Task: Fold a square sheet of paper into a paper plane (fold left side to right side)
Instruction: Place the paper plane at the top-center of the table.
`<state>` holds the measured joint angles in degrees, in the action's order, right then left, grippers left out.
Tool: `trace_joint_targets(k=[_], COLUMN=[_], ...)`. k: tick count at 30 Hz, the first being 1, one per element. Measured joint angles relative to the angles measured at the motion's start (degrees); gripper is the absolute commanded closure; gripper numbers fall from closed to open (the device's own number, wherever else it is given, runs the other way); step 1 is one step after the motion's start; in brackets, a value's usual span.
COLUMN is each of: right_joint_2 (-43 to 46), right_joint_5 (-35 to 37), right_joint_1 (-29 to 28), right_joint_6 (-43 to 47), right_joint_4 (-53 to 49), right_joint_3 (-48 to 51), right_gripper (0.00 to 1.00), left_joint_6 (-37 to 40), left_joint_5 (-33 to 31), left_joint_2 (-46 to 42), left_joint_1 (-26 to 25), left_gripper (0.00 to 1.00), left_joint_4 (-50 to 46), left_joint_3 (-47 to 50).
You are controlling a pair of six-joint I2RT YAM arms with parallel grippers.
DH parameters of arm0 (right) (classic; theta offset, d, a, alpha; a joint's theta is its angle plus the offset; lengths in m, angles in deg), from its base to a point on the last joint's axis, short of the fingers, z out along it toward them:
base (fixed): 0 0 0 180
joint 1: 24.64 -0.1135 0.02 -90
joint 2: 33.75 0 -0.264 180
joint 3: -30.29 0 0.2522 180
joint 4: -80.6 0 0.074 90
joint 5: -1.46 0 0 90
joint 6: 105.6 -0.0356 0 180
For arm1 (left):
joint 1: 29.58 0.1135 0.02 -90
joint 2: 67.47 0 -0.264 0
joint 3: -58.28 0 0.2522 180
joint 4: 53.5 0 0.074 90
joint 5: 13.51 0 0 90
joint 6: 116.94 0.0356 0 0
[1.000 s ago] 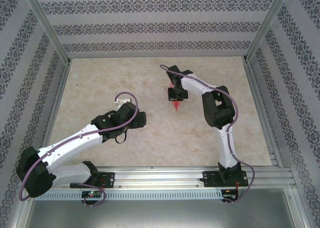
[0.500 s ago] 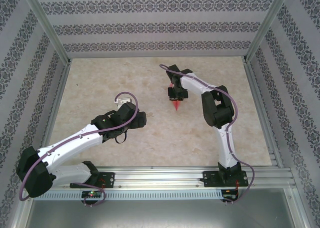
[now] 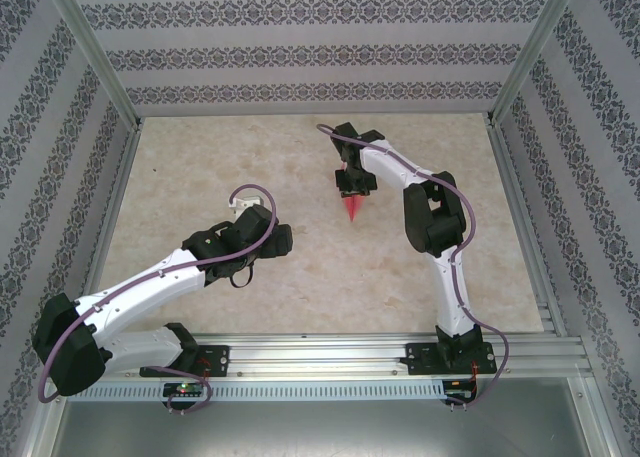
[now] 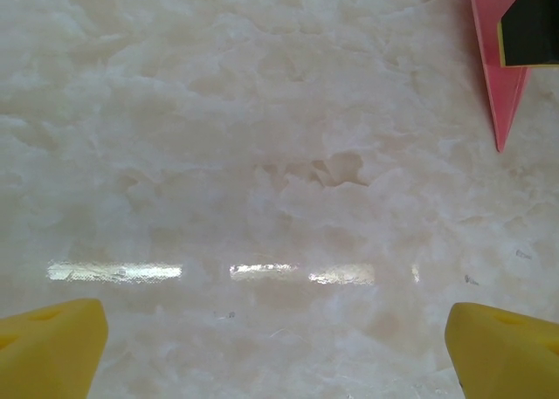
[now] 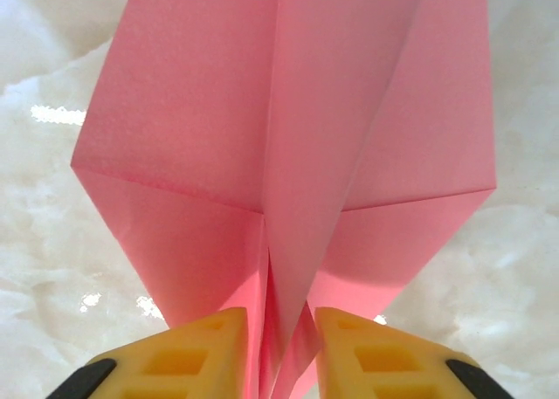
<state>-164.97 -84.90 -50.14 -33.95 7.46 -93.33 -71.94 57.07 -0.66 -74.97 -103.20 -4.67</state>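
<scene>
Right jaws have eased apart around the keel of the salmon-pink pointed paper plane [image 5: 288,137]; we judge folding done. Left jaws gape, well left of it.

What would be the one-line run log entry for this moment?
paper plane: folded, pointed | right claw: astride its center fold, grip unclear | left claw: open, above table

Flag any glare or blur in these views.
Left wrist: a row of glare streaks across the table. Right wrist: plane crisp, creases clear, small glare spots on the table beside it. Top: even light, soft shadows, plane small.
</scene>
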Motion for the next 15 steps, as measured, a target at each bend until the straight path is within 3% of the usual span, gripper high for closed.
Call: trace_joint_targets(k=[8,11,15], right_joint_2=[2.19,8.48,23.23], right_joint_5=[1.75,2.23,2.84], right_joint_1=[-0.02,-0.37,-0.37], right_joint_6=[0.52,0.5,0.63], right_joint_4=[-2.91,-3.15,-1.22], right_joint_3=[0.02,2.38,9.16], right_gripper=[0.52,0.47,0.38], left_joint_6=[0.0,0.04,1.14], left_joint_5=[-0.83,-2.01,-4.11], left_joint_2=[-0.61,-1.14,-1.99], left_joint_1=[0.0,0.07,2.58], left_gripper=[0.0,0.0,0.0], left_joint_4=[-0.87,-1.31,-1.46], left_joint_3=[0.0,-0.09,-1.03])
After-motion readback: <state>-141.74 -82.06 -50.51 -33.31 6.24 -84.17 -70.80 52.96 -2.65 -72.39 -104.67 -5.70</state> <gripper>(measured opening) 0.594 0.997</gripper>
